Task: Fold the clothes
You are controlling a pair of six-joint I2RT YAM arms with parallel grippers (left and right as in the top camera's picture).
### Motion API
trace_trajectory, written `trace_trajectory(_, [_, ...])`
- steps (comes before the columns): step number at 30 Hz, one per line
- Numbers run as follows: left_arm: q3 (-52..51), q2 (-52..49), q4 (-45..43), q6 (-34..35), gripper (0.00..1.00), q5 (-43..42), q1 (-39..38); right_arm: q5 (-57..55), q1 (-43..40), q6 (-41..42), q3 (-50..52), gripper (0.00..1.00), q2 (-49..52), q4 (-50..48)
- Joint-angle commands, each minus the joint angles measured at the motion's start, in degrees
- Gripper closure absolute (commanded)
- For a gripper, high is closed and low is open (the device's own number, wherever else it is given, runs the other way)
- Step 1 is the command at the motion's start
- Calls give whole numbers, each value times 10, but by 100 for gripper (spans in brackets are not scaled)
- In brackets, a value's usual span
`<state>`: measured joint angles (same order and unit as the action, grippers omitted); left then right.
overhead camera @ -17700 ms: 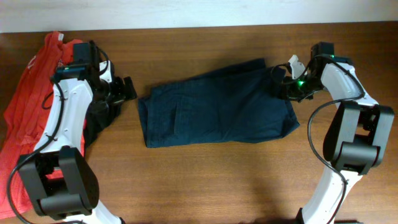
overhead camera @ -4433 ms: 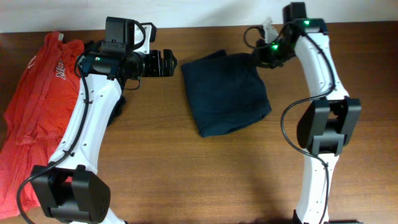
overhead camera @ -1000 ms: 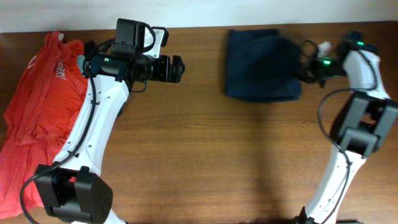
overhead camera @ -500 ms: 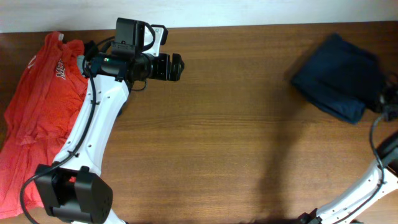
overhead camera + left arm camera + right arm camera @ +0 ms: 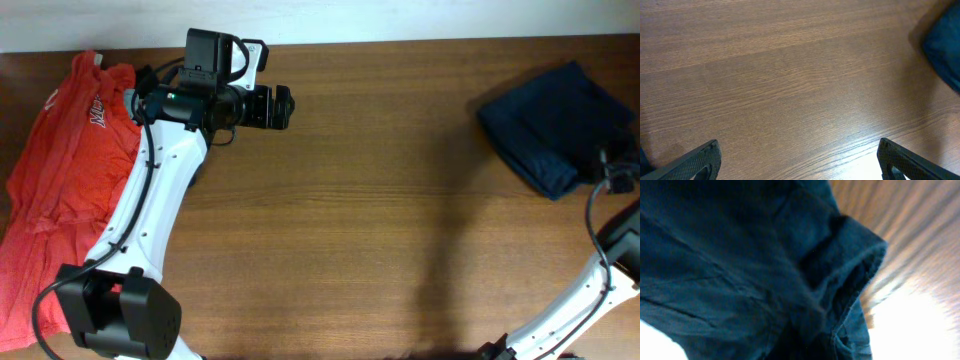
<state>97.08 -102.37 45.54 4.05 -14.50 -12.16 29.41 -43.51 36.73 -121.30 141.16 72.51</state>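
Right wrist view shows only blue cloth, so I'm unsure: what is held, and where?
The right pincer grips the folded shorts by the edge nearest its arm; left pincer holds nothing.

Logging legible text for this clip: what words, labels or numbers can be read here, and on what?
white lettering on the red-orange T-shirt: too small and blurred to read.
navy shorts: no text visible.
Nothing else in any view carries readable text.
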Motion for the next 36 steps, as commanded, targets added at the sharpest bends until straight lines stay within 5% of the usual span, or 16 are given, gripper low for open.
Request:
trace_trajectory(1, [8,18,0,-11,1,4,0,-89,39,84,-12,96,-3,3])
trace_trajectory(23, [8,18,-1,-11,1,11,0,-328,192,209,-12,96,-3,21])
trace_trajectory(36, [8,18,-2,-11,1,11,0,-323,218,212,-12,96,-3,36])
